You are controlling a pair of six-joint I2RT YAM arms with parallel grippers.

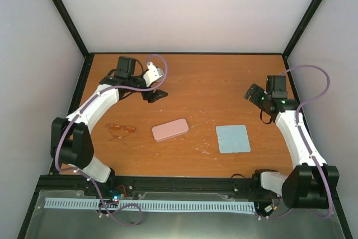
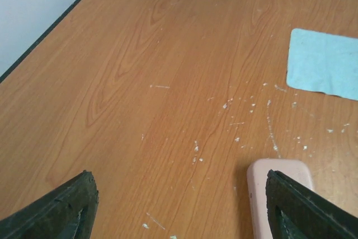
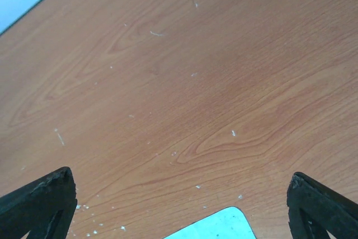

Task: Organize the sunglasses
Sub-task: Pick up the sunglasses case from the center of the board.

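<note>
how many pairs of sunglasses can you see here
1. The sunglasses lie just left of the pink case, apart from it and untouched by either arm. The case looks shut, so anything inside it would be hidden.

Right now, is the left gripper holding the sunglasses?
No, the sunglasses lie on the table, apart from the open, empty left gripper.

Your tally: three loose things, one desk, two pincers.
You have one pair of sunglasses (image 1: pixel 122 130), one pink case (image 1: pixel 170 129) and one light blue cloth (image 1: pixel 232 138) on the single desk (image 1: pixel 212 79), plus one left pincer (image 2: pixel 179 176) and one right pincer (image 3: pixel 179 176).
</note>
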